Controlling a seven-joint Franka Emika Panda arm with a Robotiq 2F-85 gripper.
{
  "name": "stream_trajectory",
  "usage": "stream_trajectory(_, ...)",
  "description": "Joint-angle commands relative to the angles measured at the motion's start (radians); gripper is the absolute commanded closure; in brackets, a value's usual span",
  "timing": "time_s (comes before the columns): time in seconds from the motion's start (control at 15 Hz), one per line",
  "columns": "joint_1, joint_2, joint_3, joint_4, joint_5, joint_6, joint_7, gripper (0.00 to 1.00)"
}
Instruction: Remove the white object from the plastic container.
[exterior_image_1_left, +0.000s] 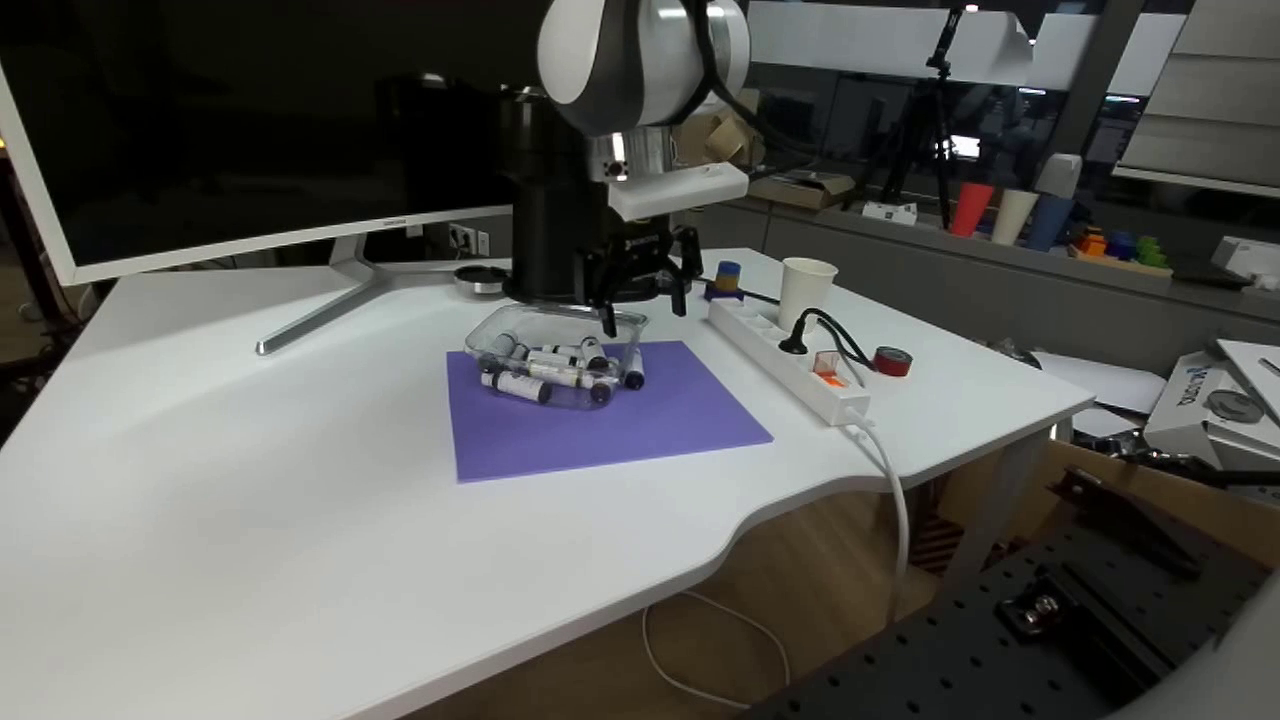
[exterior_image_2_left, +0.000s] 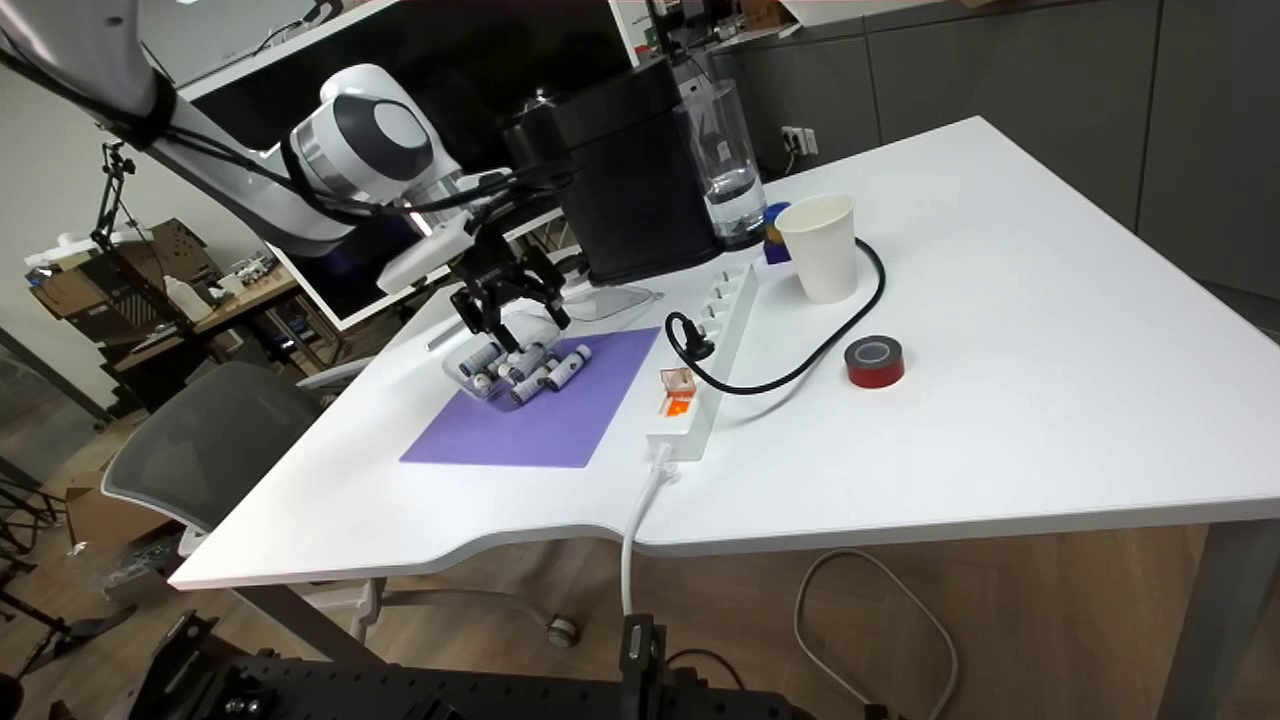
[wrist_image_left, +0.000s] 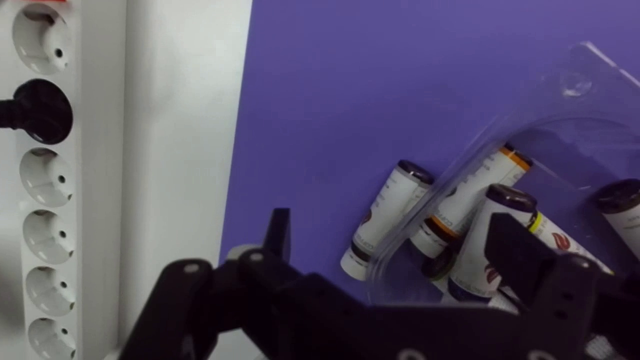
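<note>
The clear plastic container (exterior_image_1_left: 545, 322) is a low tray on the purple mat and also shows in the wrist view (wrist_image_left: 590, 102). Several small bottles with white labels and dark ends lie heaped in it (wrist_image_left: 485, 240). Which of them is the white object I cannot tell. One like bottle (wrist_image_left: 392, 210) lies on the mat along the tray's outer wall; it shows in both exterior views (exterior_image_1_left: 634, 371) (exterior_image_2_left: 570, 367). My gripper (exterior_image_1_left: 645, 313) is open and empty above the tray's end. In the wrist view (wrist_image_left: 389, 217) one finger is over the mat, the other over the tray.
The purple mat (exterior_image_1_left: 610, 440) lies on the white table. A long white power strip (exterior_image_1_left: 785, 360) with a black plug runs beside it. A paper cup (exterior_image_2_left: 822, 250), red tape roll (exterior_image_2_left: 874, 362), tall black box (exterior_image_2_left: 640, 170) and large monitor (exterior_image_1_left: 250, 120) stand around.
</note>
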Motion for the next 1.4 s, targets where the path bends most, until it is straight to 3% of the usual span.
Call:
stream_trajectory(0.0, 0.027, 0.062, -0.001, 0.072, 0.026, 0.003, -0.046, 0.00)
stream_trajectory(0.73, 0.117, 0.091, -0.004, 0.093, 0.018, 0.041, -0.058, 0.00)
stream_trajectory(1.33, 0.068, 0.141, -0.012, 0.116, 0.086, 0.074, -0.076, 0.00)
